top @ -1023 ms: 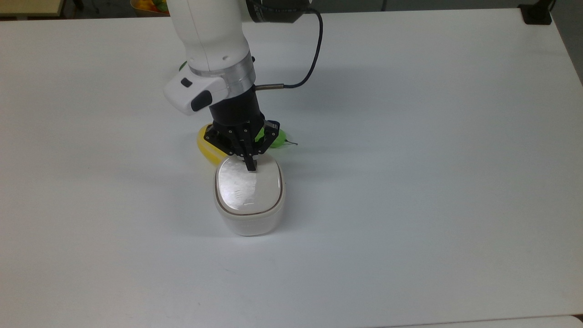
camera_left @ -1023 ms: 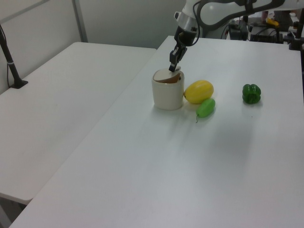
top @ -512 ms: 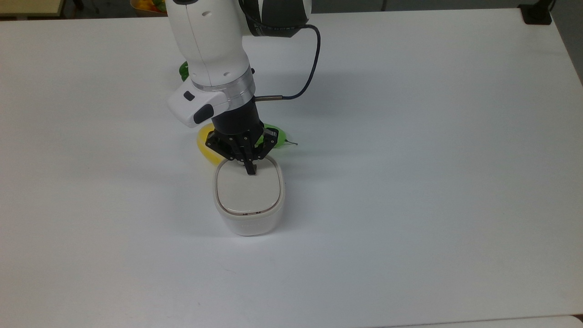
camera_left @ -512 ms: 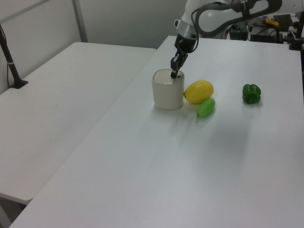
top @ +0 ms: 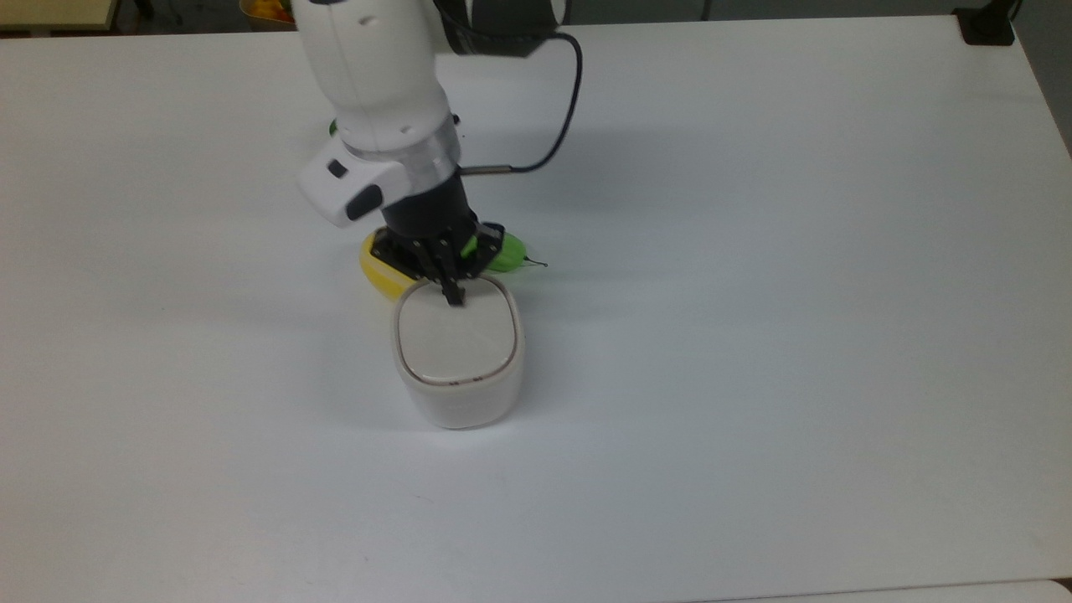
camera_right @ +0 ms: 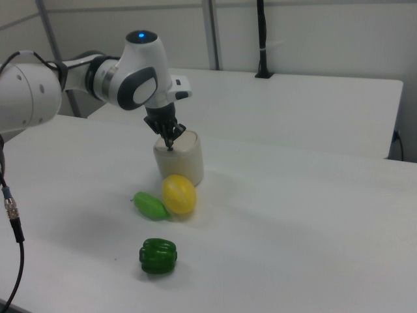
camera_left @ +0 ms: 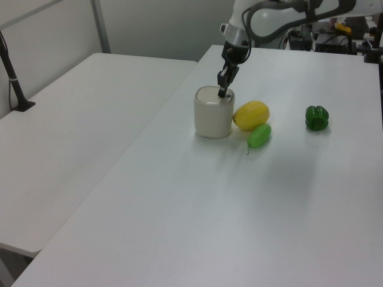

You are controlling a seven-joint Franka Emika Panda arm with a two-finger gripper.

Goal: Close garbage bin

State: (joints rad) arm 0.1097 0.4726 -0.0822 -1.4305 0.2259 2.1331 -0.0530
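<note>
The garbage bin [top: 456, 368] [camera_left: 213, 113] [camera_right: 181, 158] is a cream-white rounded-square tub in the middle of the white table, and its flat lid lies down level on the rim. My gripper [top: 456, 296] [camera_left: 222, 91] [camera_right: 170, 146] points down at a slant with its fingers shut together, the tips resting on the lid's far edge in the top view. Nothing is held between the fingers.
A yellow melon [camera_left: 251, 115] [camera_right: 178, 193] sits right beside the bin, with a light green vegetable [camera_left: 260, 135] [camera_right: 151, 206] next to it. A dark green bell pepper [camera_left: 316, 117] [camera_right: 158, 255] stands farther off. A second table [camera_left: 78, 113] adjoins in the left view's left.
The lid went from tilted up to flat on the bin as my shut gripper pressed it down. The fingertips have since stayed near the lid's far edge.
</note>
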